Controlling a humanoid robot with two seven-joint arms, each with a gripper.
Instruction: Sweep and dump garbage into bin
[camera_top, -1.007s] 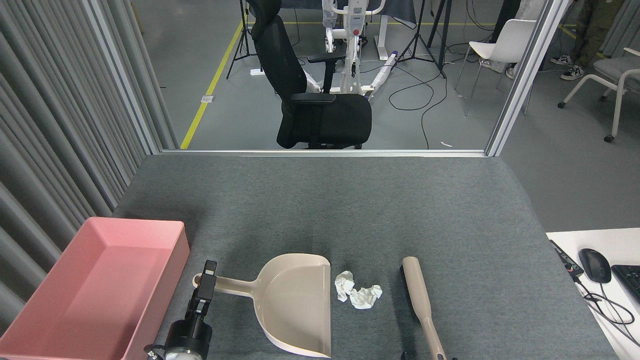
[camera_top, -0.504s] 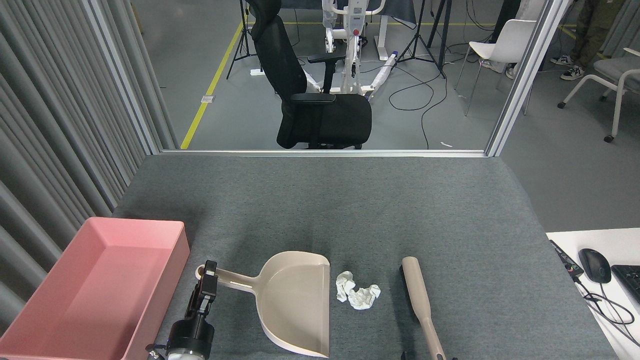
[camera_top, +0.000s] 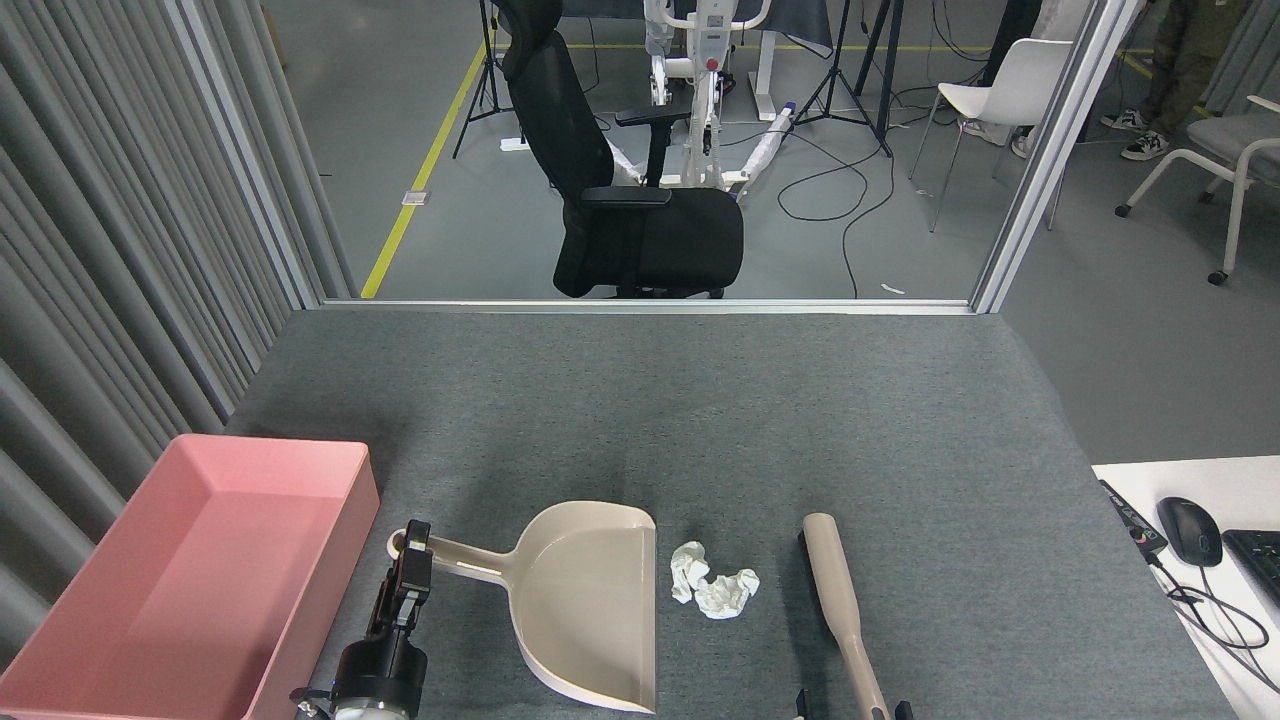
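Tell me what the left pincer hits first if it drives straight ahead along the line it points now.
The left pincer points away from the robot and sits right at the end of the dustpan handle, so it would probably meet that first. Height is hard to judge from the head view; if it rides above the handle, only bare table lies ahead.

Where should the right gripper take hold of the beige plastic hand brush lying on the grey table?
Grip the beige plastic hand brush at its narrow handle, the near end by the bottom edge, coming level from the near side. That end lies towards the right gripper, is probably slim enough to pinch, and leaves the wider head free beside the white tissue wads.
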